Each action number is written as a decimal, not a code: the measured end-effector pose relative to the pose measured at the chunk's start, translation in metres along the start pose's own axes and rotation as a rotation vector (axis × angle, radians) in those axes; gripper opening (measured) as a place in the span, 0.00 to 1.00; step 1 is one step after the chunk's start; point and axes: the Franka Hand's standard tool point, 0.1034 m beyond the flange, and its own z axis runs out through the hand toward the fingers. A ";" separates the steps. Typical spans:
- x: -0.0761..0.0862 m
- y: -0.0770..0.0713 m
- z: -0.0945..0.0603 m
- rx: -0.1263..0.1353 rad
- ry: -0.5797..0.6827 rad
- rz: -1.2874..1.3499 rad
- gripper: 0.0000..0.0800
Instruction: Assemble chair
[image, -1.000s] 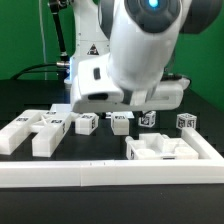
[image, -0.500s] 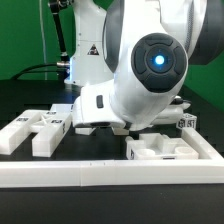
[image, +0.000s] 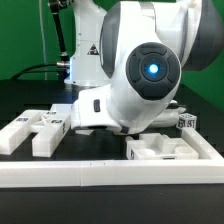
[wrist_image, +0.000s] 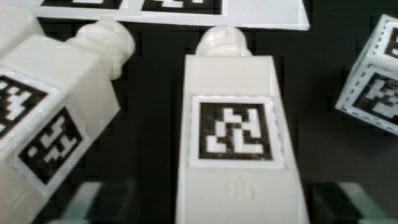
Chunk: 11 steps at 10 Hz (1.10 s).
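In the wrist view, a white chair bar (wrist_image: 231, 110) with a black-and-white tag and a round peg at its far end lies between my fingers. My gripper (wrist_image: 214, 205) is open, with a dark gap between the bar and each fingertip (wrist_image: 80, 200). A second tagged bar (wrist_image: 54, 100) lies beside it, and a tagged cube (wrist_image: 374, 85) on the other side. In the exterior view the arm (image: 140, 75) hides the gripper and the middle parts. Chair blocks (image: 45, 130) lie at that view's left, a slab part (image: 160, 150) at the front right and a small cube (image: 185, 122) behind it.
The long white border rail (image: 110, 172) runs along the front and up the exterior view's right side. A flat white surface with tags (wrist_image: 178, 8) lies beyond the bars in the wrist view.
The arm has come lower and turned, and its body now covers the row of small tagged parts that showed in the middle a second ago.
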 end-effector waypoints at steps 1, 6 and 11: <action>0.000 0.000 0.000 0.000 0.000 -0.001 0.40; -0.001 0.000 -0.002 0.000 -0.002 -0.008 0.36; -0.033 -0.020 -0.087 0.001 -0.011 -0.007 0.36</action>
